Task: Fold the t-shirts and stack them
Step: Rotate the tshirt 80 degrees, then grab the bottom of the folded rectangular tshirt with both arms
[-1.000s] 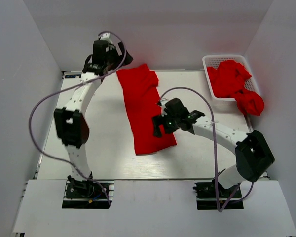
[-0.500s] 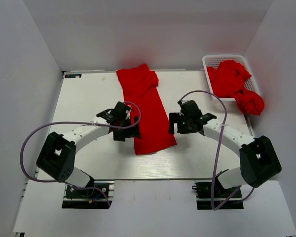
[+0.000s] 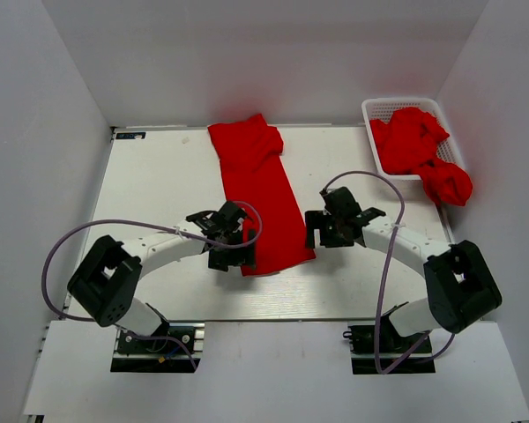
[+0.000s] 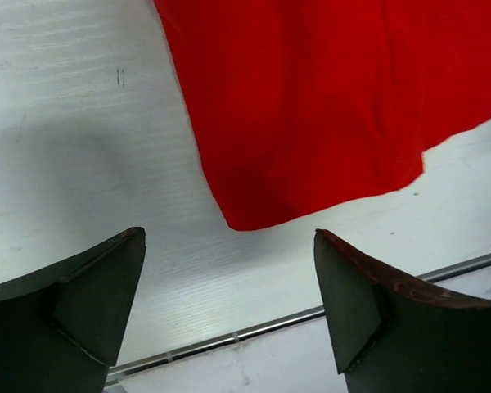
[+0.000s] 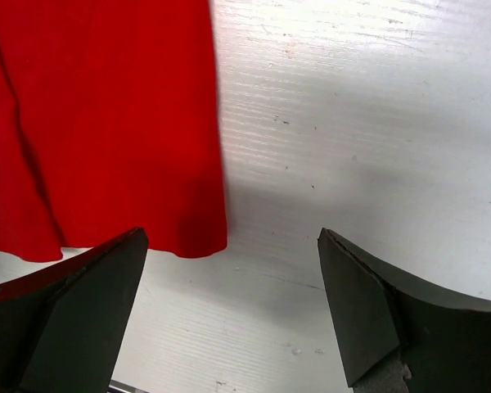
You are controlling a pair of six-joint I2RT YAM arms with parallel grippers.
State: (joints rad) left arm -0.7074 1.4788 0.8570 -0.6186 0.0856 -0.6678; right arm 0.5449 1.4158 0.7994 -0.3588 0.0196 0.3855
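Jaws of the left gripper (image 4: 229, 274) stand apart with nothing between them; the near-left hem corner of the laid-out t-shirt (image 4: 311, 106) lies just ahead of the gap, flat on the table (image 4: 82, 123). The right gripper (image 5: 233, 262) is likewise spread and empty, and the near-right hem corner sits ahead, about midway between its two fingers. From above, the shirt is a long narrow strip, its long axis running away from the arm bases, near end leaning slightly right. Both grippers flank that near hem, about equally close. Judgement: next comes a two-corner pinch, hem carried toward the far end. The heaped t-shirts (image 3: 416, 145) wait in the basket (image 3: 368, 107) at far right, nearer the right arm.
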